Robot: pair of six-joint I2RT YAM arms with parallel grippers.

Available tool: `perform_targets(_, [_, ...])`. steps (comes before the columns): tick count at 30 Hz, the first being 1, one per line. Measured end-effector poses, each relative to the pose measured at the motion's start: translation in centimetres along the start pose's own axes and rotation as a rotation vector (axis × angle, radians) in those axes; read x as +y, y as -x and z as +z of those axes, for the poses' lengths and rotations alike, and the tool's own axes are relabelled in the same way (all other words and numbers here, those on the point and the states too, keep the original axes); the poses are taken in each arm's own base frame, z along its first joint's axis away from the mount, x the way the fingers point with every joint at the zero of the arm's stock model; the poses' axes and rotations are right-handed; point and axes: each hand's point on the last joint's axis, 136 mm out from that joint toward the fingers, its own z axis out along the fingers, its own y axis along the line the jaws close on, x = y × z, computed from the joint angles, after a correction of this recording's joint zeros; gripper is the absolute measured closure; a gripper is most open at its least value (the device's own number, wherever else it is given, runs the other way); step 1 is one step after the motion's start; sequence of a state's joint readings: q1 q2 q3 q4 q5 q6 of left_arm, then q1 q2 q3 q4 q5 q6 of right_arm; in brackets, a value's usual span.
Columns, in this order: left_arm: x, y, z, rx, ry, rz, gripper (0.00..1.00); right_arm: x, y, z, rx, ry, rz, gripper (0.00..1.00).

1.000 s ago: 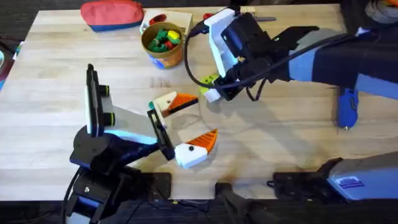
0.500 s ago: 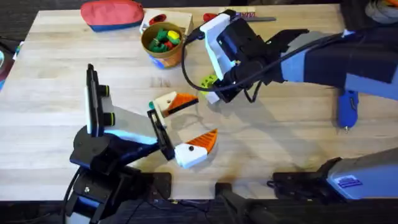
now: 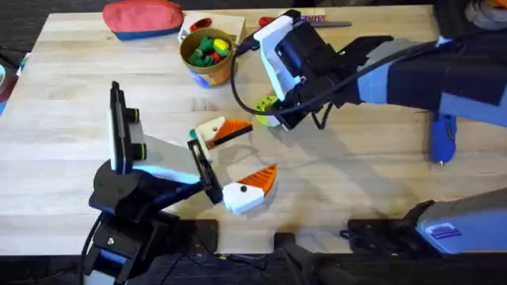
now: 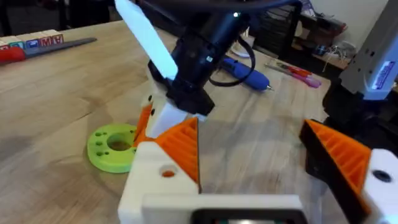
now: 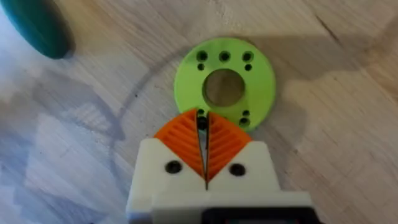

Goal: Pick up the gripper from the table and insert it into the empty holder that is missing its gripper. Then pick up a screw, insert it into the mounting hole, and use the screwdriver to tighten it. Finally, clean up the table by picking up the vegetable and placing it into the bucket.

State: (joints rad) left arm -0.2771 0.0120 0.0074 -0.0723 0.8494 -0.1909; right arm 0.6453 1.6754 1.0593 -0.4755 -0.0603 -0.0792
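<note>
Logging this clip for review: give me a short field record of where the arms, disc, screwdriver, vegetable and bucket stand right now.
right pincer: shut, holding nothing, over the disc rim
disc: lime green, flat on table, centre hole empty
left pincer: open, holding nothing, near the table's middle
screwdriver: blue, lying at the table's right side, untouched
vegetable: teal, on table near the disc
bucket: far side, toy pieces inside

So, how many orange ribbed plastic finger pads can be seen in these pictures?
4. Two on the left gripper, spread wide apart; two on the right gripper, pressed together over the edge of the lime-green round plastic disc. None seems hidden.
</note>
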Motion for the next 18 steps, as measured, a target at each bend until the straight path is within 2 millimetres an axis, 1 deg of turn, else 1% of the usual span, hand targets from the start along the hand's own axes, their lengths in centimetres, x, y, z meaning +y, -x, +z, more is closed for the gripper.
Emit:
perform_targets(3, [0.0,0.0,0.0,0.000,0.000,0.000,0.015,-0.8,0.6,-0.8,-0.011,-0.038,0.005,0.998])
perform_targets(5, [0.0,0.0,0.0,0.000,0.000,0.000,0.015,-1.4,1.6,-2.3,-0.049,-0.060,0.011,0.998])
perform_targets(7, [0.0,0.0,0.0,0.000,0.000,0.000,0.014,-1.9,3.2,-4.4,-0.113,-0.080,0.016,0.998])
perform_targets(10, [0.0,0.0,0.0,0.000,0.000,0.000,0.014,-2.2,5.6,-8.6,-0.232,-0.101,0.015,0.998])
perform_targets(13, [0.0,0.0,0.0,0.000,0.000,0.000,0.015,-1.2,7.5,-12.6,-0.348,-0.076,-0.001,0.998])
perform_targets(16, [0.0,0.0,0.0,0.000,0.000,0.000,0.015,0.4,8.2,-15.4,-0.420,-0.023,-0.023,0.998])
perform_targets(18, [0.0,0.0,0.0,0.000,0.000,0.001,0.015,1.4,8.1,-16.5,-0.434,0.010,-0.019,0.998])
